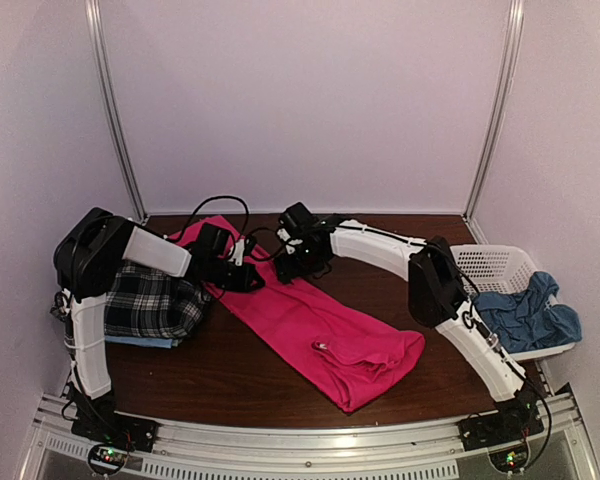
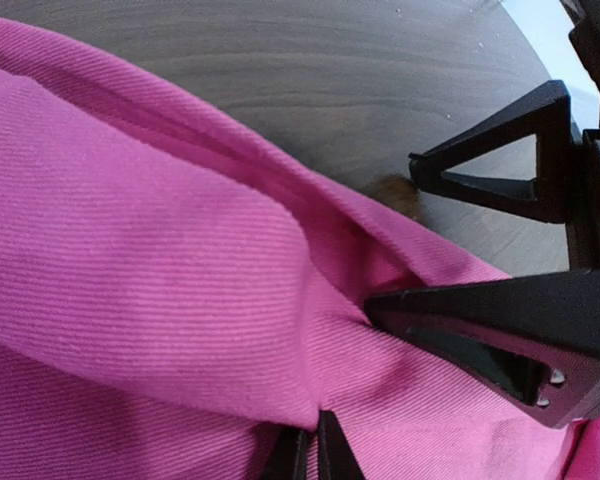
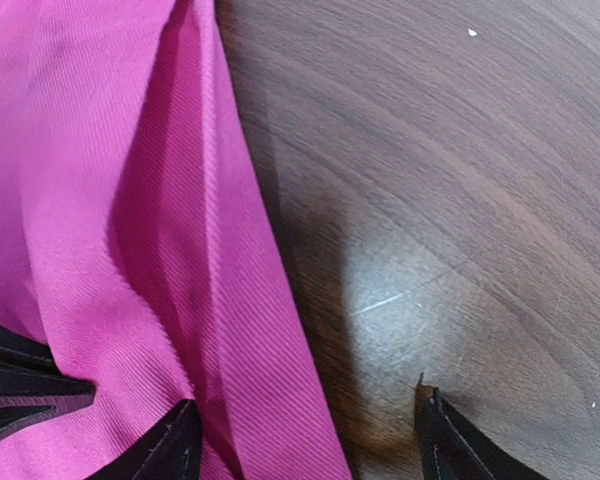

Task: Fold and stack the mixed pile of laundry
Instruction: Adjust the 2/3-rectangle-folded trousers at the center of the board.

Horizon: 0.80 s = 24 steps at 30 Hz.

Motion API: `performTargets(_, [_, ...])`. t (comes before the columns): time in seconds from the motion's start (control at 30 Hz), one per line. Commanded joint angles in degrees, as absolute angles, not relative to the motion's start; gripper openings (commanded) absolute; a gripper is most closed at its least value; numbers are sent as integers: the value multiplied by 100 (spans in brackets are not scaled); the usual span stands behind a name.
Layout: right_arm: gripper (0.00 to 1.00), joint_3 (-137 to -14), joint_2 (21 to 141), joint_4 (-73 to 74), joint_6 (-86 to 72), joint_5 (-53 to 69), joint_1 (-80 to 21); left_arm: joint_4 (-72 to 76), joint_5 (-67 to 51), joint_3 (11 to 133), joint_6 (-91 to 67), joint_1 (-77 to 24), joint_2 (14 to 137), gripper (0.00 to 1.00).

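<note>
The hot-pink trousers (image 1: 320,325) lie spread diagonally across the middle of the table. My left gripper (image 1: 248,275) is at their far end, shut on a pinched fold of the pink cloth (image 2: 180,260); its tips (image 2: 315,450) meet at the fold. My right gripper (image 1: 288,265) hovers right beside it, open (image 3: 305,435), with the trousers' edge (image 3: 250,350) and bare wood between its fingers. A black-and-white plaid shirt (image 1: 155,300) lies folded at the left on a light blue shirt (image 1: 145,342). A duller blue cloth (image 1: 525,315) hangs out of the basket.
A white lattice basket (image 1: 495,262) stands at the right edge of the dark wooden table (image 1: 230,370). Black cables (image 1: 215,205) loop behind the grippers. White walls with metal posts close in the back and sides.
</note>
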State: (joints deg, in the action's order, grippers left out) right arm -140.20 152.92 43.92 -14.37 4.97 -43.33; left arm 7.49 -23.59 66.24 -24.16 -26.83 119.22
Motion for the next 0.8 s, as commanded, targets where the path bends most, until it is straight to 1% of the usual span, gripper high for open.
performTargets(0.0, [74, -14147, 15547, 4632, -1161, -343, -4378, 390, -2252, 6478, -2496, -2539, 12153, 6])
performTargets(0.07, [71, -14139, 15465, 4793, -1075, -874, -4350, 384, -2260, 6442, -2556, -2479, 12170, 6])
performTargets(0.17, [69, -13928, 15129, 4865, -959, -1122, -4189, 326, -2199, 6408, -2555, -2403, 12179, 5])
performTargets(0.4, [66, -12858, 14390, 4796, -675, -748, -3697, 175, -2102, 6512, -2522, -2260, 12237, 5])
performTargets(0.5, [63, -12689, 14313, 4906, -544, -724, -3585, 124, -2097, 6593, -2518, -2259, 12283, 5])
performTargets(0.67, [63, -12642, 14262, 5016, -428, -850, -3356, 112, -2090, 6643, -2562, -2259, 12354, 5])
performTargets(0.77, [62, -12856, 14262, 5119, -431, -511, -3221, 150, -2192, 6677, -2560, -2259, 12366, 7])
